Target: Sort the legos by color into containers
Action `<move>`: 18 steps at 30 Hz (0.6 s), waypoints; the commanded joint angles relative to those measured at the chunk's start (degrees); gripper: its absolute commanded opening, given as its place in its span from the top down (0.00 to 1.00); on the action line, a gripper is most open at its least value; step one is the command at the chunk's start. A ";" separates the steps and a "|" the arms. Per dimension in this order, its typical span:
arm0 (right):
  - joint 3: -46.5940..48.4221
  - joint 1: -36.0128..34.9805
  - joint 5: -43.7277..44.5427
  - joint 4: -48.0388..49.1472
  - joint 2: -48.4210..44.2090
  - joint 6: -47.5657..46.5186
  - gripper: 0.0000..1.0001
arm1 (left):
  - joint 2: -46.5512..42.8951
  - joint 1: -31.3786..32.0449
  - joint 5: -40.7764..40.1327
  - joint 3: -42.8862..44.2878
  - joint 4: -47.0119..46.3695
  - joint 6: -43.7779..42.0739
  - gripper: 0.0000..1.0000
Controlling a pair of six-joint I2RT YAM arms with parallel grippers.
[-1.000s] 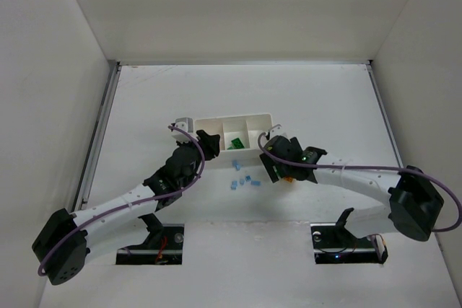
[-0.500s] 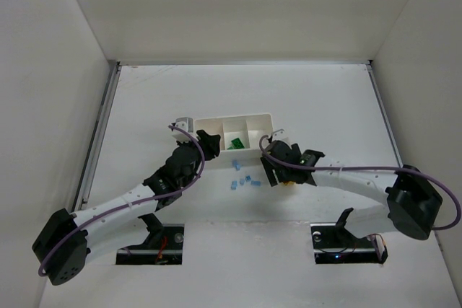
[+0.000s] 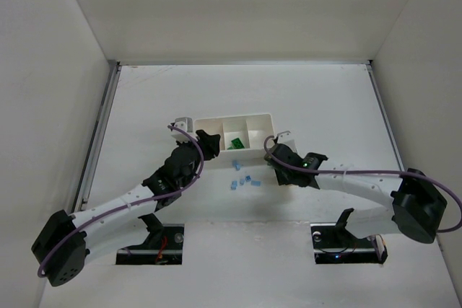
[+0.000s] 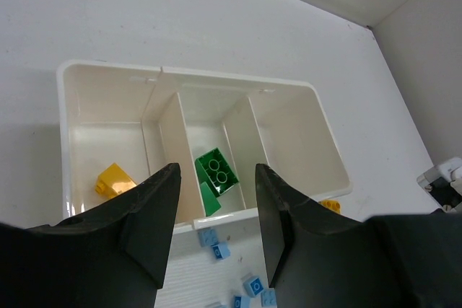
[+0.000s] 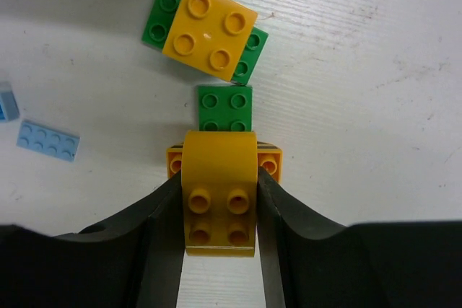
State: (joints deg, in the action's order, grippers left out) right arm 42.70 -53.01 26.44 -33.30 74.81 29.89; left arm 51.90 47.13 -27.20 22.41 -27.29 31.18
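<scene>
A lab-style robot test cell: a plain white table (image 3: 310,99) boxed in by bare white walls (image 3: 238,9), with two arms bolted at its near edge.

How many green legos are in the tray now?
2, both in the middle compartment of the tray: one green brick studs up, a second green piece nearer, by the front wall. Fingers of the left gripper cover some floor, so more may be hidden.
</scene>
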 commanded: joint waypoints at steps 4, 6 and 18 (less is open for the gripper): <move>-0.69 -0.47 2.13 -0.27 -1.15 1.75 0.67 | -1.89 0.37 0.04 -0.18 -0.49 0.64 0.57; -0.69 -0.47 2.22 -0.36 -2.55 2.01 0.70 | -2.68 0.46 -0.05 -0.18 0.56 0.81 0.57; 1.25 -1.26 -0.23 3.66 -27.07 2.10 0.79 | -9.97 6.34 1.35 4.65 9.27 3.79 0.55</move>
State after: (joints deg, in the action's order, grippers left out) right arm 42.44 -53.76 27.62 -34.37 51.64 31.55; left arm 43.77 52.07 -26.94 23.24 -19.25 33.26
